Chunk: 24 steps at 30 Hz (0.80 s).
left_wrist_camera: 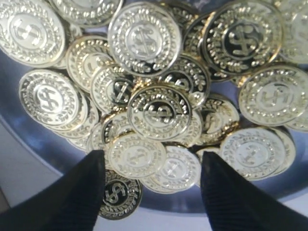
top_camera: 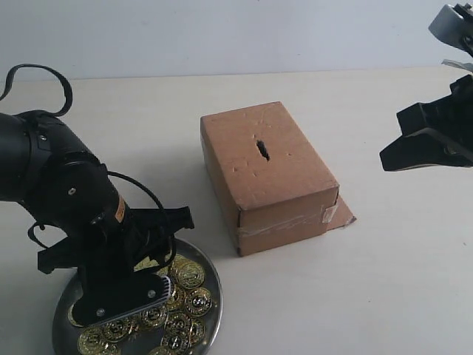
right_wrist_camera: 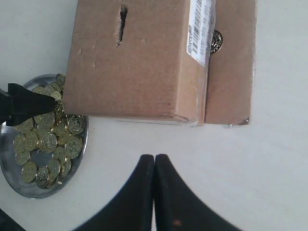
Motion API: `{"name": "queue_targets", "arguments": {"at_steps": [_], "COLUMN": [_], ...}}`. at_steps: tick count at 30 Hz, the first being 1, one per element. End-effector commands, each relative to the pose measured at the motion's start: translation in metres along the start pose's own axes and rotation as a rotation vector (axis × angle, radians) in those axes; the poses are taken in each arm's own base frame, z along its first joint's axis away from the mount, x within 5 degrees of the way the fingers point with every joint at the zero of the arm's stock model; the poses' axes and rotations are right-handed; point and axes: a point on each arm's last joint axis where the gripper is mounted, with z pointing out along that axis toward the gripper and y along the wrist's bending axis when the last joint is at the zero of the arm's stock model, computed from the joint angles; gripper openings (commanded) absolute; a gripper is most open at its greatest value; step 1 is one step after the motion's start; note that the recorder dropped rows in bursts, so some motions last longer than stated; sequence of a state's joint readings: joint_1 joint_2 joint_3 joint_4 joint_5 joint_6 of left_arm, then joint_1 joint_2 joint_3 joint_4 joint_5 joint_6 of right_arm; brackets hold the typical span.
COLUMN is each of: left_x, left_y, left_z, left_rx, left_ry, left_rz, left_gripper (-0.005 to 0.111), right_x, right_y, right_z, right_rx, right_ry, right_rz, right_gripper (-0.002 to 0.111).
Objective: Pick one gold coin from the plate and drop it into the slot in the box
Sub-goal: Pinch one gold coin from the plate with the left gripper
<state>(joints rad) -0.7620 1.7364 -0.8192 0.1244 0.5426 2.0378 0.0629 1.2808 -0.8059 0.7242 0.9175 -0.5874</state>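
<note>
At the lower left of the exterior view, the left gripper (left_wrist_camera: pixel 153 159) hangs over the plate (top_camera: pixel 213 277). Its fingers (left_wrist_camera: pixel 82 197) are about half open above the heaped coins (top_camera: pixel 191 275); whether they touch a coin I cannot tell. The box (top_camera: pixel 273 163) sits at frame centre, up and right of the plate, on the table (top_camera: pixel 369 296). The slot (top_camera: pixel 262 149) is in the middle of its top, and a flap (top_camera: pixel 341 214) juts at its lower right. At the right edge, the right gripper (right_wrist_camera: pixel 154 161) hovers above the table, fingers pressed together.
</note>
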Motion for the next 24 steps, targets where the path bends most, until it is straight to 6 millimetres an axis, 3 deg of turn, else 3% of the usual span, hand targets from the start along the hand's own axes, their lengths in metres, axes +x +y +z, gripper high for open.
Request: {"name": "queue_targets", "arguments": {"at_steps": [1,9,24], "left_x": [-0.001,-0.009,-0.018], "left_y": [0.001,-0.008,-0.001], "left_z": [0.001,0.007,0.010], "left_rx": [-0.007,0.013,-0.001], "left_ry": [0.003,-0.019,-0.021], "left_rz": [0.018,0.026,0.042], "left_gripper": [0.057,0.057,0.057], "right_x": [-0.002,-0.002,-0.002], "right_y": [0.000,0.000,0.001], "right_z": [-0.002,-0.002,-0.002], "right_rx": [-0.002,-0.004,-0.007], "right_ry": [-0.013,-0.010,-0.010], "right_rz": [-0.008,-0.008,-0.008], "right_gripper": [0.000,0.000,0.000]}}
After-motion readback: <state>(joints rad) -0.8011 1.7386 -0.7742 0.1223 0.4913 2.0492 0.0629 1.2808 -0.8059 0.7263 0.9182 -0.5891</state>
